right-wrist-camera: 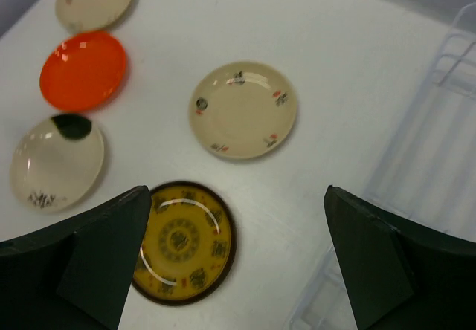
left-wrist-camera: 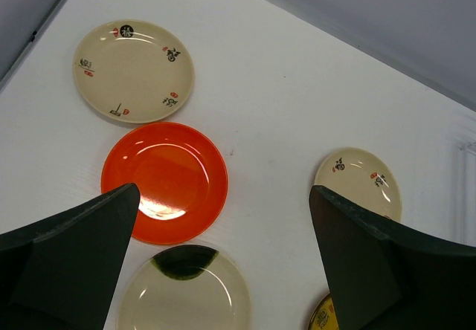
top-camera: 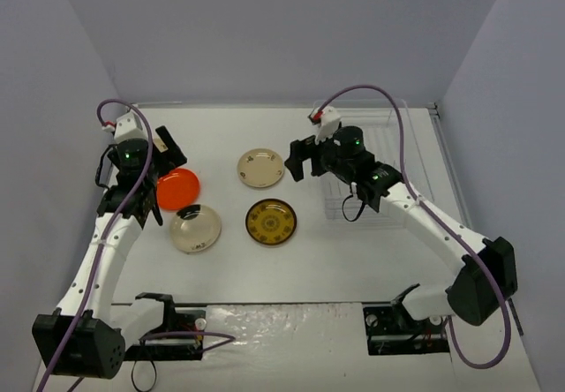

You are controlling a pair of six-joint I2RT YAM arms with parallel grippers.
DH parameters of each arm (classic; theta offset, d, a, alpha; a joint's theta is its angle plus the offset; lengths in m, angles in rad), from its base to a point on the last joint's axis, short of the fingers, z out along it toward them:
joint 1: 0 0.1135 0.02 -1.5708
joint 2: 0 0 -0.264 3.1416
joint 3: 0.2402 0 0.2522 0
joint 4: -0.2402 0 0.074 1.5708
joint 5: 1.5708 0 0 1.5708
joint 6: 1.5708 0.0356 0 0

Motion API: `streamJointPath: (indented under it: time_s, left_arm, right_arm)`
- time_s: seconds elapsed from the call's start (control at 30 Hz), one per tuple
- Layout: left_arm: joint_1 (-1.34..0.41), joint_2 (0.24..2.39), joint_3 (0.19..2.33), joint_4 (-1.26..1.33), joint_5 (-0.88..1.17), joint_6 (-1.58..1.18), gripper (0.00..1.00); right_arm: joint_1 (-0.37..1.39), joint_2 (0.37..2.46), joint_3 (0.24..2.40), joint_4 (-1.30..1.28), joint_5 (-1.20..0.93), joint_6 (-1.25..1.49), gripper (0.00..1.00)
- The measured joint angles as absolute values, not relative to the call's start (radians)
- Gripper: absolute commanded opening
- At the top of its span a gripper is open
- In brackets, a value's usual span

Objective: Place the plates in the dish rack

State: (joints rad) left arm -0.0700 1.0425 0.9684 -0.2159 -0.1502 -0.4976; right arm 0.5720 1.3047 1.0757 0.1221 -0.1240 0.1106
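We take the orange plate as our mark. The left gripper hangs right over it, its fingers wide apart with nothing between them. From the wrist we see the plate flat under the gap, toward the left finger.

Just nearer the arm bases than the orange plate lies a tan plate with a dark patch at its rim. The two rims are so close that we cannot tell whether they touch, and the frame cuts off the tan plate's near part. Beyond the orange plate, toward the far left corner, lies a cream plate with small marks. From above we can barely see it, because the left arm covers most of it.

Well to the right of the orange plate lie a second cream plate and, nearer the bases, a brown plate with a yellow pattern. All five plates lie flat on the table. The right gripper hovers just right of the second cream plate, jaws also spread wide and empty. In its wrist view one finger hides part of the brown plate.

The rack stands farthest right of the orange plate, partly under the right arm. Its clear wire is faint against the white table, so we make out only its outline and a few uprights.
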Motion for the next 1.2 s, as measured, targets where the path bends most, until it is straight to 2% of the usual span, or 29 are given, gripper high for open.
streamJointPath:
  time_s: [0.13,0.33,0.43,0.57,0.63,0.9,1.03,1.2]
  left_arm:
    - [-0.070,1.061,0.968,-0.211,-0.137,-0.497,0.97]
    - [-0.070,1.061,0.968,-0.198,-0.124,-0.497,0.97]
    - [-0.070,1.061,0.965,-0.193,-0.123,-0.497,0.97]
    - [-0.070,1.060,0.951,-0.184,-0.123,-0.497,0.97]
    - [-0.070,1.060,0.948,-0.183,-0.123,-0.497,0.97]
    - [-0.070,1.060,0.944,-0.183,-0.130,-0.497,0.97]
    - [-0.070,1.060,0.944,-0.183,-0.138,-0.498,0.97]
    - [-0.070,1.060,0.944,-0.183,-0.141,-0.498,0.97]
  right_arm:
    - [0.619,1.479,1.168,0.070,-0.215,0.072,0.99]
    - [0.646,1.739,1.280,-0.045,-0.229,0.066,0.95]
    - [0.656,1.827,1.302,-0.090,-0.220,0.056,0.89]
    - [0.666,1.877,1.304,-0.144,-0.216,0.047,0.79]
    - [0.669,1.884,1.304,-0.156,-0.214,0.047,0.71]
    - [0.670,1.928,1.304,-0.172,-0.201,0.051,0.59]
    - [0.669,1.955,1.304,-0.188,-0.194,0.053,0.46]
    - [0.669,1.971,1.304,-0.187,-0.201,0.058,0.41]
